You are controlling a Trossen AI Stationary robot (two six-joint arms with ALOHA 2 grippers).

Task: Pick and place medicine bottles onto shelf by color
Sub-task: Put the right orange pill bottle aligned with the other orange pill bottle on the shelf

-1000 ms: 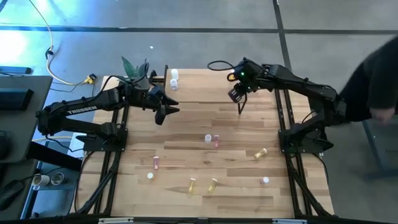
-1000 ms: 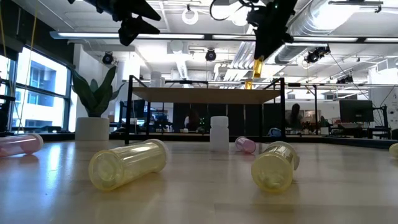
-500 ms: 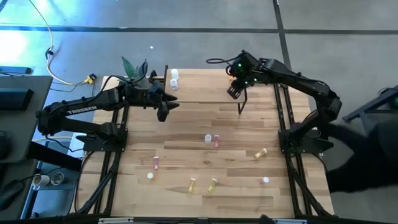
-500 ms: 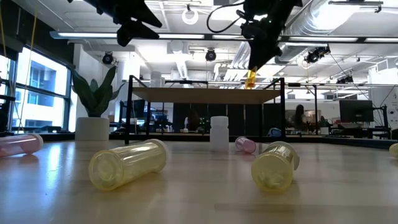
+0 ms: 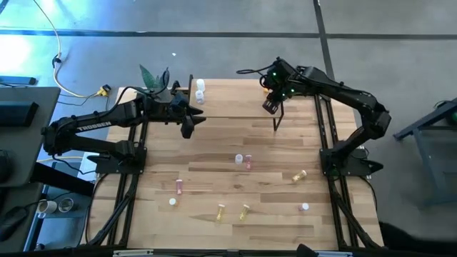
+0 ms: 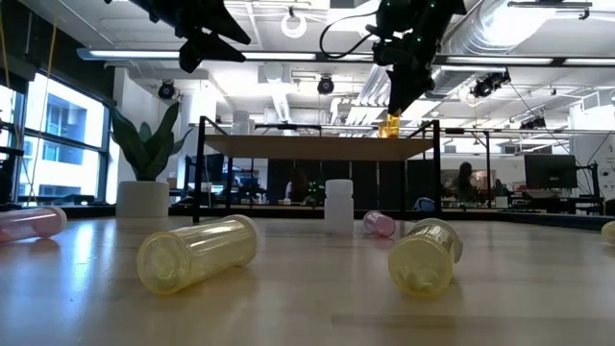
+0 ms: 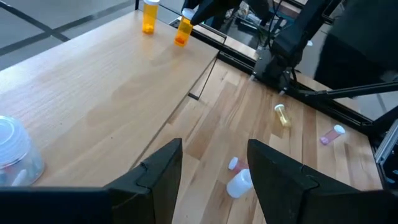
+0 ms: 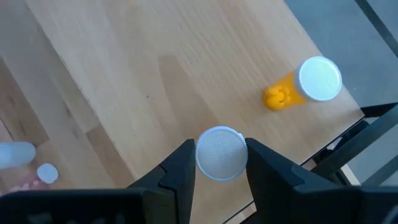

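The shelf [image 5: 228,100] stands at the table's far side. On it, two white bottles [image 5: 200,91] stand near its left end and one orange bottle [image 8: 311,84] stands upright at its right far corner. My right gripper [image 5: 270,106] hovers over the shelf's right end, shut on a second orange bottle [image 6: 390,125]. My left gripper [image 5: 187,128] hangs open with nothing between its fingers, above the shelf's near left corner. Several white, pink and yellow bottles [image 5: 243,161] lie on the tabletop. My right gripper pinches the orange bottle at its white-capped top end [image 8: 220,152] between its two fingers. The fingers come from above, slanting down. The bottle hangs upright below them, its base [image 7: 180,41] close over the shelf board beside the standing orange bottle.
A potted plant [image 5: 153,77] stands at the table's far left corner. Loose bottles are scattered over the table's near half: yellow ones [image 5: 233,212] [image 5: 298,175], pink ones [image 5: 179,186] [image 5: 305,207]. In the low view, two yellow bottles [image 6: 197,255] [image 6: 423,255] lie close to the camera.
My right gripper has rolled about its wrist and gone slightly lower over the shelf's right end. The orange bottle in it has come down closer to the shelf board. My left gripper has turned a little in place.
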